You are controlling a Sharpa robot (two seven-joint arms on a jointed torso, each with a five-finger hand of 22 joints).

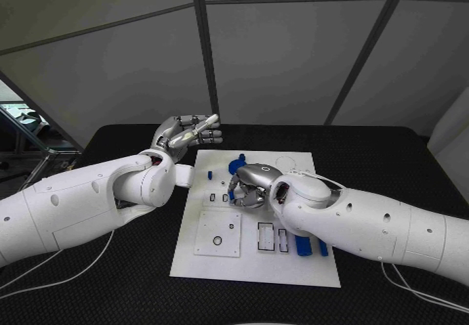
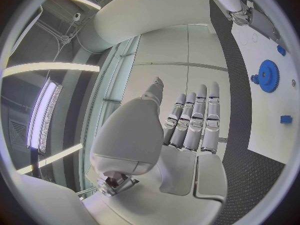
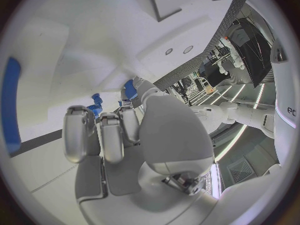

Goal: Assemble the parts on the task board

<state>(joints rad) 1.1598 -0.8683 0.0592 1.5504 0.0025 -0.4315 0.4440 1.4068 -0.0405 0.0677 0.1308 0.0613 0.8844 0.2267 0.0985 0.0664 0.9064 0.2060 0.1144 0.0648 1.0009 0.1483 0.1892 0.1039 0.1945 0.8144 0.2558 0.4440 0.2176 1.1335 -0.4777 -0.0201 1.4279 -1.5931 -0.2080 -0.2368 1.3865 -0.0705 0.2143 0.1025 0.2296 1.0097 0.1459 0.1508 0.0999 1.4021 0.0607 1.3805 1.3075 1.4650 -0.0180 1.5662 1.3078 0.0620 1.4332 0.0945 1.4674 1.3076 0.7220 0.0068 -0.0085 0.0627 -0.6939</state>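
The white task board [image 1: 256,261] lies in the middle of the black table. A blue gear [image 1: 234,166] and a small blue piece [image 1: 209,174] sit at its far end, and two blue cylinders [image 1: 312,246] lie near its right edge. My right hand [image 1: 250,185] hangs over the middle of the board with its fingers bent downward, closed against the thumb, and another small blue piece between them. In the right wrist view, blue parts [image 3: 97,103] stand just beyond the fingers [image 3: 112,135]. My left hand [image 1: 188,133] is raised off the board's far left corner, fingers straight and empty. The left wrist view shows the gear [image 2: 269,76].
Rectangular slots [image 1: 266,234] and a square plate with a small ring [image 1: 219,231] mark the near half of the board. Black table [image 1: 97,298] surrounds the board, and grey wall panels close off the back. A cable runs along the table under each arm.
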